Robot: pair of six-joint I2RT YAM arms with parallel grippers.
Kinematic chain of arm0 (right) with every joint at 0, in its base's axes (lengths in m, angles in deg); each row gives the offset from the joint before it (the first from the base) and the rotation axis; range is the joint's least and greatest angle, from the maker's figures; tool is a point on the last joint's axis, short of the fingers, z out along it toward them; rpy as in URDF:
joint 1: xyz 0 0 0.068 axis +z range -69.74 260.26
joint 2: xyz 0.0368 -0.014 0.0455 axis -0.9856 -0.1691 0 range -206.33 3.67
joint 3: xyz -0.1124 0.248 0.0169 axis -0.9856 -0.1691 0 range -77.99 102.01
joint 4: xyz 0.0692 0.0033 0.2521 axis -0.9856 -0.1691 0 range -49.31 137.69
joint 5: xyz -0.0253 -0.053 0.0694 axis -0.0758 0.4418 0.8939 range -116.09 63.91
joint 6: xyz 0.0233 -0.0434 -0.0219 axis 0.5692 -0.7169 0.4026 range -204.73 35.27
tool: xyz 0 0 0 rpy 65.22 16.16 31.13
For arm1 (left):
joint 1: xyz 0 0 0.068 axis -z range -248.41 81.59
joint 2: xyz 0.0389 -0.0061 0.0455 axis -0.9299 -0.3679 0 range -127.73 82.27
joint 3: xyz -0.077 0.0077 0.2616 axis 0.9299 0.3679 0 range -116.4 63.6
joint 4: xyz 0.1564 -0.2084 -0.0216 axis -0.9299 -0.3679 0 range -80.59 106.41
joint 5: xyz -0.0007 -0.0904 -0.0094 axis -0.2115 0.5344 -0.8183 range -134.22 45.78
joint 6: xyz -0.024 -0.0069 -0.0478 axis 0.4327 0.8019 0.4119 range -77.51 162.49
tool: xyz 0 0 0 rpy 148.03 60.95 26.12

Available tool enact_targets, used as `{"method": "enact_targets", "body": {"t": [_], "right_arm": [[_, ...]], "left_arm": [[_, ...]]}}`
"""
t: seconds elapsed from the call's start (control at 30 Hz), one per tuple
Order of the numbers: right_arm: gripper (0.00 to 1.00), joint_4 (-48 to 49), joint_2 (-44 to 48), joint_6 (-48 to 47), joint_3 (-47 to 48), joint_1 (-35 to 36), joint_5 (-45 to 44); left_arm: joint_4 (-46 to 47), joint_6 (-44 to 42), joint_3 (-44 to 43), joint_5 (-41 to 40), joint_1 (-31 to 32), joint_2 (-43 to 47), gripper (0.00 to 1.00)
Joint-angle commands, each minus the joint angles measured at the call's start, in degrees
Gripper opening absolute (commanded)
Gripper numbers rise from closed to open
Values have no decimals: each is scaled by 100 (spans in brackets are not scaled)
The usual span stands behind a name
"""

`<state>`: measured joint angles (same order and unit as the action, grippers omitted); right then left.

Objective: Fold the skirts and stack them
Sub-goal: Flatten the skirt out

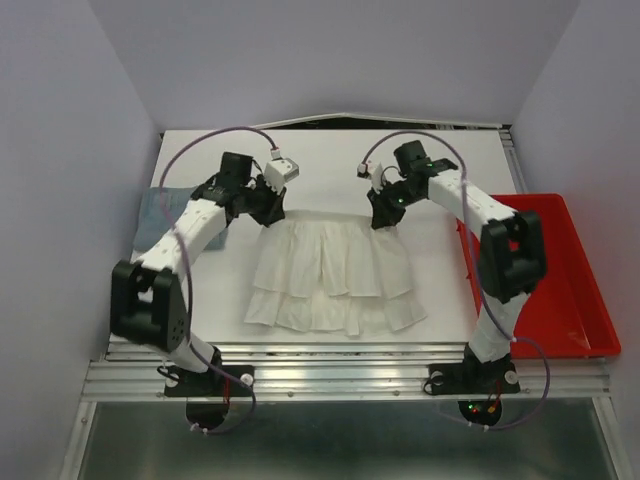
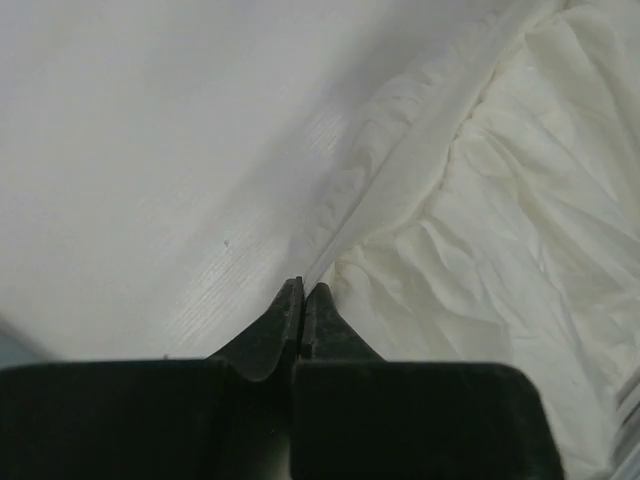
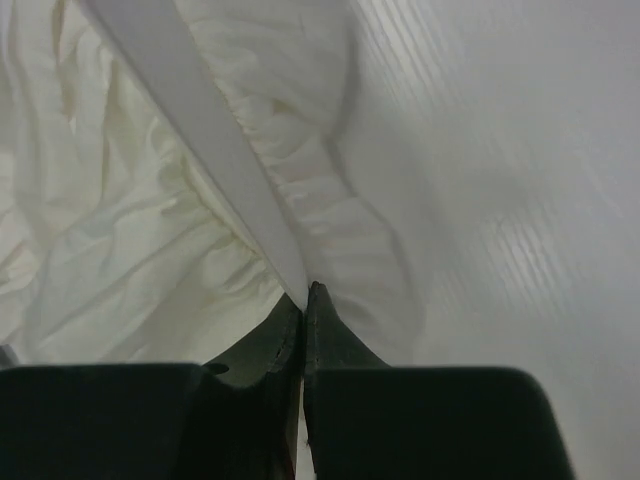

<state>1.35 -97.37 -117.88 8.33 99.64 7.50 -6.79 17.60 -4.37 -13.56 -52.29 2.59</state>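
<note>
**Hold on the white skirt (image 1: pixel 335 275), both arms**

Nearest my bases, the hem (image 1: pixel 335 322) of the white skirt lies flat on the table (image 1: pixel 330 160), its pleated tiers spreading wider than the top of the garment. Farther from me, the skirt narrows to its waistband (image 3: pixel 200 150), which runs as a straight line between my two tools.

My left gripper (image 2: pixel 303 290) has its fingers pressed together on the left end of that band. In the left wrist view the crinkled cloth fans away to the right of the tips and bare table lies to their left. My right gripper (image 3: pixel 305 292) is likewise clamped on the right end. In the right wrist view the smooth band leads straight into the closed tips, with gathered cloth on both sides of it.

The denim skirt (image 1: pixel 160 210), light blue, lies at the left edge of the table, partly hidden behind my left arm and apart from the white one. A red tray (image 1: pixel 570 290) sits at the right edge, beyond my right arm. Past both grippers, the far part of the table runs to the back wall.
</note>
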Motion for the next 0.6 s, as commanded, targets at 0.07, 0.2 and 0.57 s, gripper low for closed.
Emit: {"method": "enact_targets", "body": {"t": [0.07,0.2,0.57], "right_arm": [[1,177,-1444,300,1086,-233,-1484],[1,626,-2120,423,1500,-285,-1908],[11,1514,-2289,889,1326,-285,-2864]], "left_arm": [[525,195,-402,-1097,-381,-1620,1],[843,291,-753,-1333,-417,-2296,3],[1362,159,-1157,-1738,-417,-2736,14]]}}
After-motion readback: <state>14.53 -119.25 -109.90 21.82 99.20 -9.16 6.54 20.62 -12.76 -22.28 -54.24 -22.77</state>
